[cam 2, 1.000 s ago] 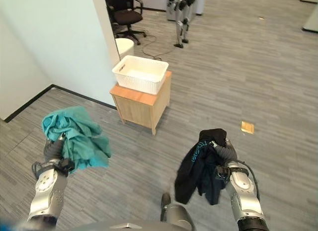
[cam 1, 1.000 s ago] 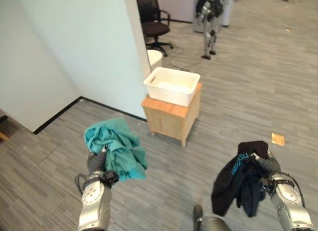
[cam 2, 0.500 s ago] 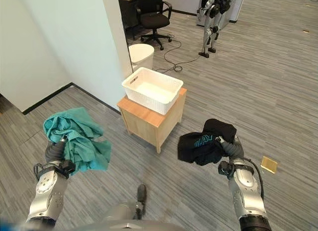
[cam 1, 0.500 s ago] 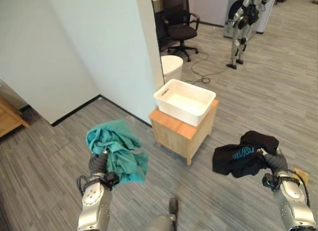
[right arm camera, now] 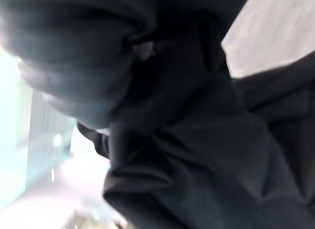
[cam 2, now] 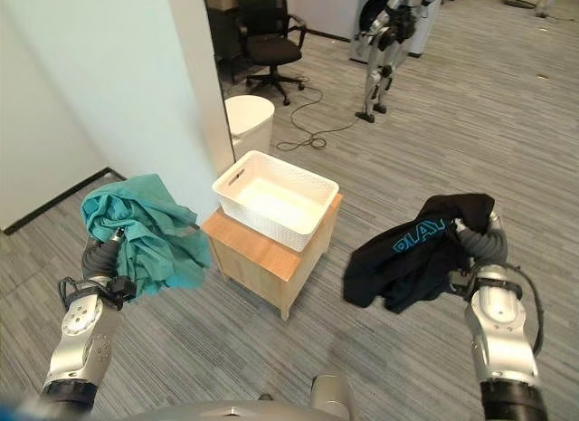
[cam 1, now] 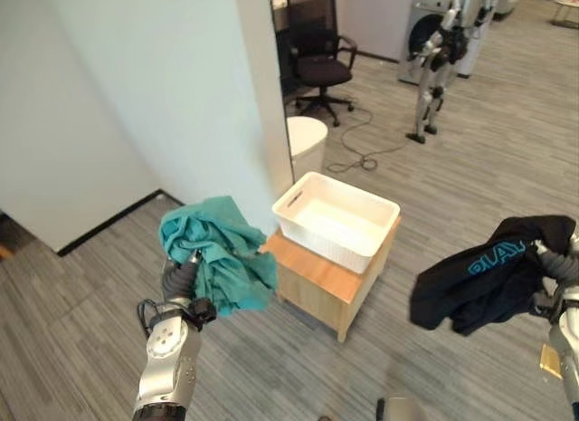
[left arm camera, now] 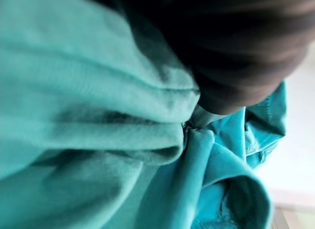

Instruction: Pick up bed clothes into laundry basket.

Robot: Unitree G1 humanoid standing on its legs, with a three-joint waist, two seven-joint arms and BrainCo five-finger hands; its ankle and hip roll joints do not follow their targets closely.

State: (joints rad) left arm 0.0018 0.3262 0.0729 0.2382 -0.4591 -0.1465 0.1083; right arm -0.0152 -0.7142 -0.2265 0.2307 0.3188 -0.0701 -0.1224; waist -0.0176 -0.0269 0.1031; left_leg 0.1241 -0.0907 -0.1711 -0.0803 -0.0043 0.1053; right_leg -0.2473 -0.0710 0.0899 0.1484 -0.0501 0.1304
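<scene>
1. A bunched teal cloth (cam 2: 140, 231) is held up in the air at the left of the scene, draped over the left hand (cam 2: 101, 256), whose fingers are curled up into its folds and keep hold of it.
2. The left wrist view shows the same teal fabric in thick folds right against the camera.
3. A black garment (cam 2: 412, 253) with pale blue lettering hangs in the air at the right, gripped at its upper right corner by the right hand (cam 2: 477, 243), whose fingers are closed on the cloth.
4. In the right wrist view, dark folds of that garment cover nearly everything.
5. Between the two held pieces, a little farther off, stands a white laundry basket (cam 2: 274, 200) with slotted handles in its walls; nothing shows inside it.
6. The basket sits on top of a small wooden cabinet (cam 2: 262, 259), set toward the cabinet's far part, leaving a strip of wooden top bare on the near side.
7. The teal cloth hangs just left of the cabinet's near left corner; the black garment hangs apart from the cabinet on its right.
8. Behind the basket, a pale wall (cam 2: 109, 86) ends in a corner, and a white round bin (cam 2: 249, 119) stands on the grey plank floor (cam 2: 507, 122) beside that corner.
9. Farther back are a black office chair (cam 2: 267, 45) and another humanoid robot (cam 2: 387, 36) standing by a white appliance.
</scene>
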